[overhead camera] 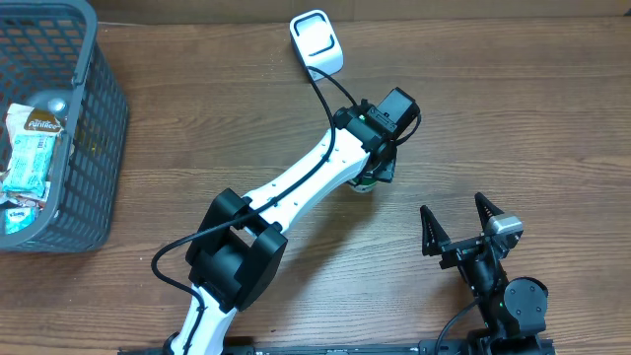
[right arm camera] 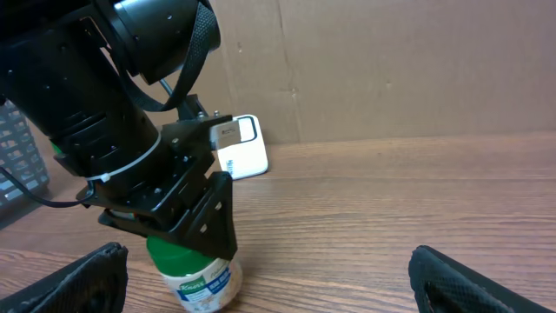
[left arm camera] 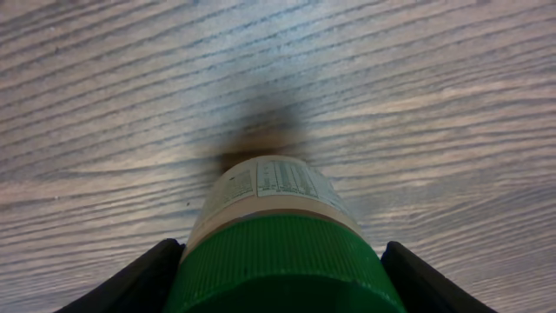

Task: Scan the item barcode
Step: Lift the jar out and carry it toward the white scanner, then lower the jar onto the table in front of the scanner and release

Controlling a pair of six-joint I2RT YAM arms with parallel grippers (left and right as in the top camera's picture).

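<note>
The item is a small jar with a green ribbed lid and a white printed label, held tilted just over the wooden table. My left gripper holds it from above, its black fingers pressed on both sides of the lid. The right wrist view shows the same jar under the left gripper. I cannot make out a barcode on the label. A white scanner lies at the table's far edge, behind the jar. My right gripper stands wide open and empty at the front right.
A grey mesh basket with several packets inside stands at the far left. The left arm's own black cable runs along it. A cardboard wall rises behind the table.
</note>
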